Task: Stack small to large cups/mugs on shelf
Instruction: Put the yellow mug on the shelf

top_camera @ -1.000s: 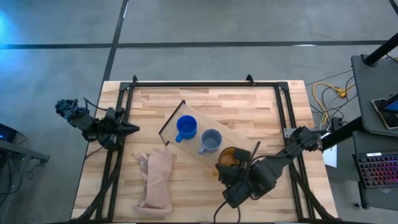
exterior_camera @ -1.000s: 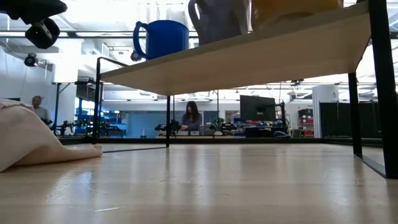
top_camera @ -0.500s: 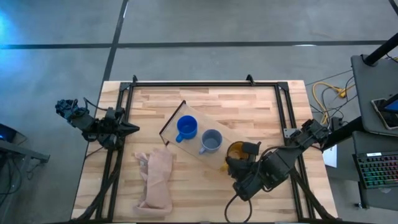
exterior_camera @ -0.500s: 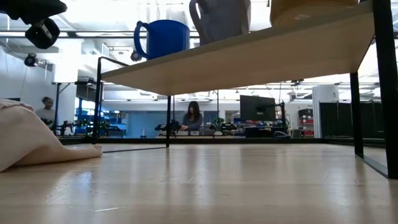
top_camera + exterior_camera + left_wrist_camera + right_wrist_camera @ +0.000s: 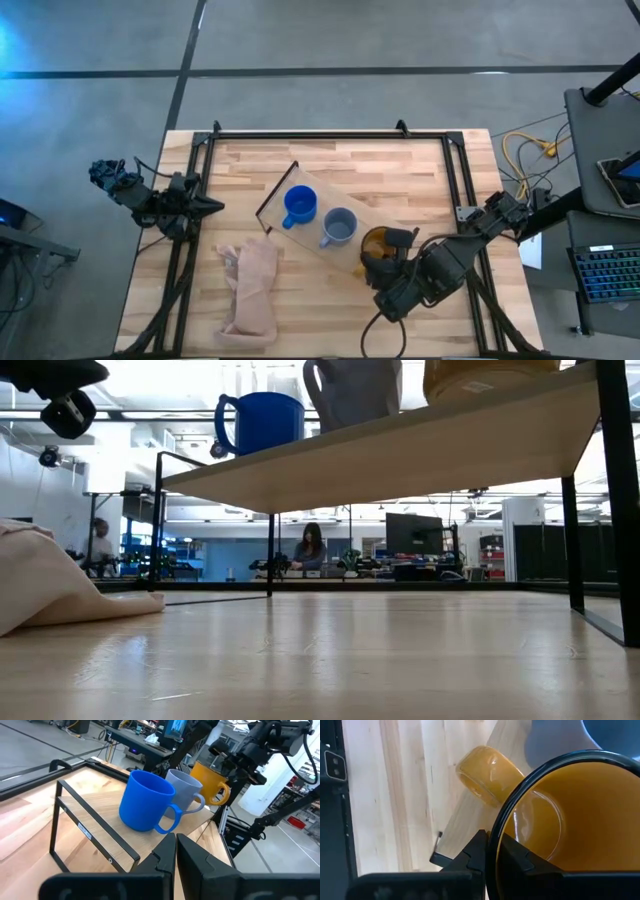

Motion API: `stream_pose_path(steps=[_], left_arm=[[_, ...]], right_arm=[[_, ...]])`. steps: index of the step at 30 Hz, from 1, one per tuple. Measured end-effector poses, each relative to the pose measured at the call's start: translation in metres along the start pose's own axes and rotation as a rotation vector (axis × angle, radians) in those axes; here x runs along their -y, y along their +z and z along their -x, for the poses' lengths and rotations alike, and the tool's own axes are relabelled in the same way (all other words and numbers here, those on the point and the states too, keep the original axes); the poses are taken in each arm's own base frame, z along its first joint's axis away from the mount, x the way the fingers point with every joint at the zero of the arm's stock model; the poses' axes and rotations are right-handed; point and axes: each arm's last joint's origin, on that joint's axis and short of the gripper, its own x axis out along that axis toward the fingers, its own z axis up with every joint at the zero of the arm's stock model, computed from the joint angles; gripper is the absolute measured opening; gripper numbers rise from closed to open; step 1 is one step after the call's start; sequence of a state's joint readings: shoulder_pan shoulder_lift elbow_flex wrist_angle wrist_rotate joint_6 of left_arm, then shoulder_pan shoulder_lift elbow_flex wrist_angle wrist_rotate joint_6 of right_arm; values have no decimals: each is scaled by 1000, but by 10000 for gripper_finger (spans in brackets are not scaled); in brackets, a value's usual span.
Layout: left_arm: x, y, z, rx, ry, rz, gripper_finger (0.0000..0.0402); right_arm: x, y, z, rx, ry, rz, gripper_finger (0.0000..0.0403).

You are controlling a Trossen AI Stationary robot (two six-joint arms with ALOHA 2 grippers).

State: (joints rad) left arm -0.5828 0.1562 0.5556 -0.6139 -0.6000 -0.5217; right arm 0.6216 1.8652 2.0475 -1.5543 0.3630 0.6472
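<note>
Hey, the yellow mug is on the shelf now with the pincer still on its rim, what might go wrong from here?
The right pincer pinches the yellow-orange mug by its rim at the shelf end; a sideways pull-away might tip it off. Its handle overhangs the board edge. The grey-blue mug stands close, so a swing could knock it.

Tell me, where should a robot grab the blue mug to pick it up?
Best guess: the rim of the blue mug, coming straight down from above. It stands upright on the shelf with its mouth open to the top. Pinch the wall on the side away from the grey mug, which stands close by. The handle sticks out sideways and is the harder choice.
</note>
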Motion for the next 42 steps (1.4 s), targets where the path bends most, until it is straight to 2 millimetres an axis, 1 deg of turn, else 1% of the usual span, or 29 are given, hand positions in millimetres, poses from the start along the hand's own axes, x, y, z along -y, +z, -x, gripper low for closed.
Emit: stream_pose_path(steps=[6, 10, 13, 24, 30, 33, 36, 42], left_arm=[[0, 0, 0, 8, 9, 15, 0], [0, 0, -1, 5, 10, 23, 0], [1, 0, -1, 4, 11, 23, 0], [1, 0, -1, 5, 11, 47, 0], [1, 0, -1, 4, 10, 47, 0], [1, 0, -1, 4, 10, 47, 0], [1, 0, -1, 4, 10, 47, 0], [1, 0, -1, 4, 11, 46, 0]], right_arm=[[0, -2, -3, -16, -6, 37, 27], [-2, -5, -10, -55, -7, 57, 27], [-4, -5, -14, -51, 0, 54, 28], [-3, -6, -15, -46, -7, 45, 28], [-4, -11, -24, -77, -26, 55, 30], [-5, -12, -27, -83, -24, 51, 40], [-5, -11, -26, -74, -18, 45, 58], [-3, -6, -16, -33, -6, 31, 102]])
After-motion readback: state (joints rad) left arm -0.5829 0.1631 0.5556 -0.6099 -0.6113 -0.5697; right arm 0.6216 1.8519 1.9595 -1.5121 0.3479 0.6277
